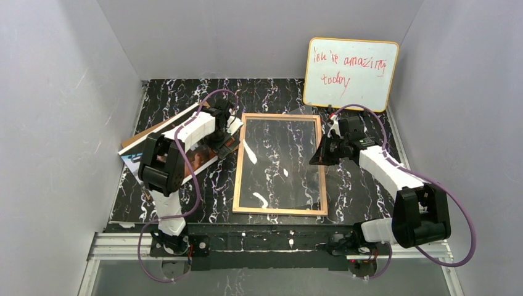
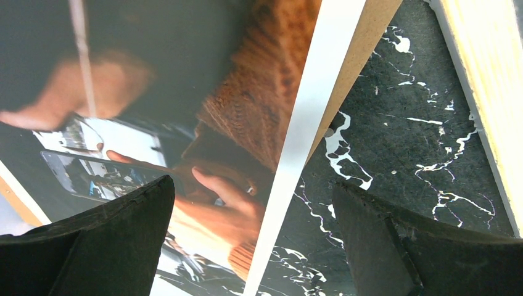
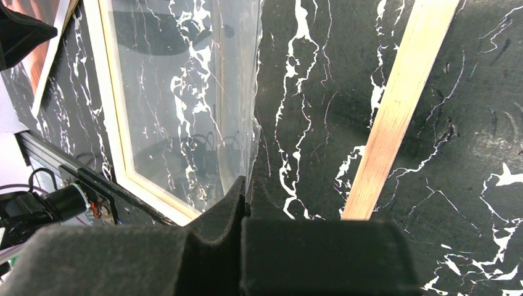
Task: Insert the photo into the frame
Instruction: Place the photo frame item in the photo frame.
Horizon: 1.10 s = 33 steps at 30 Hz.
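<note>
Top external: frame (image 1: 237, 166) flat at mid-table (image 1: 358, 98), tan back up, clear pane (image 1: 277, 160) across it. Photo (image 1: 198, 158) just left of frame, lying skewed on brown board (image 1: 148, 134), largely hidden under left arm. Left gripper (image 1: 227, 140) over photo's right edge, near frame's left bar. Right gripper (image 1: 321, 154) at frame's right bar. Whiteboard (image 1: 350, 74) propped against back wall, lower edge close to frame's back right corner.

Left wrist: jaws wide apart, straddling photo's white border, one finger over the picture, the other over bare marble. Nothing between the pads; contact with photo not possible to tell. Sliver of board showing beyond the border.

Right wrist: jaws together, clamped on pane's edge, that edge standing apart from frame's right bar. Frame bars visible on either side of the pinch.
</note>
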Tool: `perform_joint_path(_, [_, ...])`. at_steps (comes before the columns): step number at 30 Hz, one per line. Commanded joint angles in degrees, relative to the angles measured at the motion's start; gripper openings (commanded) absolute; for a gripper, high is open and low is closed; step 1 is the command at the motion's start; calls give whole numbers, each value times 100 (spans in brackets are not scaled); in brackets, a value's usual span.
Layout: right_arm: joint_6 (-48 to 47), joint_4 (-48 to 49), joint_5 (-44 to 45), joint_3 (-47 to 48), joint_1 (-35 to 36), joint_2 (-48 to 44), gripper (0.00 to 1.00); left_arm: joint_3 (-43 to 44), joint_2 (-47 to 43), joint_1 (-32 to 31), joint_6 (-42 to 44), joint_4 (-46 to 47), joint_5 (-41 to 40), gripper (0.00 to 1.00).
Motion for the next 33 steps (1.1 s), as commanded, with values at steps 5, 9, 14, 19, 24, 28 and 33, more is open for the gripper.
perform_joint_path(5, [-163, -114, 9, 258, -77, -42, 1, 104, 89, -63, -31, -42, 96, 98])
perform_joint_path(9, [-40, -24, -197, 212, -79, -14, 1, 55, 98, -88, -46, -17, 105, 98])
perform_joint_path(14, [229, 186, -645, 34, -123, -54, 1, -76, 28, -164, -104, 57, 220, 98])
perform_joint_path(19, [517, 293, -1416, -33, -507, -170, 1, -221, -13, -212, -226, 177, 497, 98])
perform_joint_path(24, [672, 375, -1967, -75, -749, -306, 1, -302, 86, -221, -382, 289, 691, 98])
perform_joint_path(28, [687, 529, -2069, -225, -754, -258, 1, -326, 108, -221, -434, 350, 738, 98])
perform_joint_path(33, [976, 1021, -2420, -446, -753, -162, 1, -354, 124, -229, -442, 375, 750, 98])
